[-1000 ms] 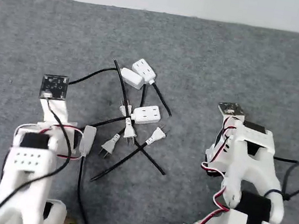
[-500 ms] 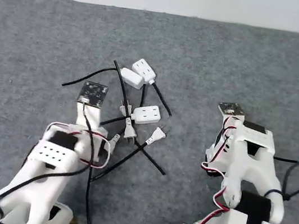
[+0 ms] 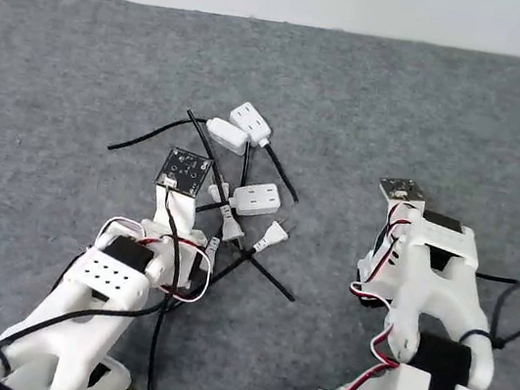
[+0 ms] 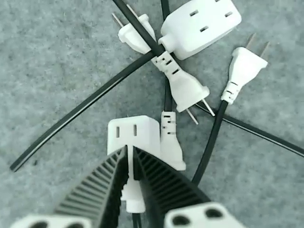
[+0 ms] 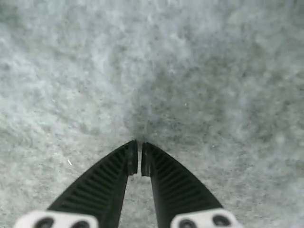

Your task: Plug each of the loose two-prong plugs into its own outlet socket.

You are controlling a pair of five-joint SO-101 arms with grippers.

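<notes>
I have my left gripper (image 4: 130,159) clamped on the cord end of a white outlet socket (image 4: 133,134), just beside the loose plugs (image 4: 187,90) tangled near the middle of the tabletop (image 3: 64,55), while my right gripper (image 5: 139,159) hangs pinched together over bare surface nearer the right edge.

Near socket (image 4: 132,135) on bench (image 4: 42,71), clamped in left gripper (image 4: 130,152) fingers; plug (image 4: 172,145) just alongside. Far socket (image 4: 199,23) beyond, second plug (image 4: 247,61) beside it.

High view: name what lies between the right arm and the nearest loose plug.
Bare carpet only, between plug and right arm; the high view shows it.
</notes>
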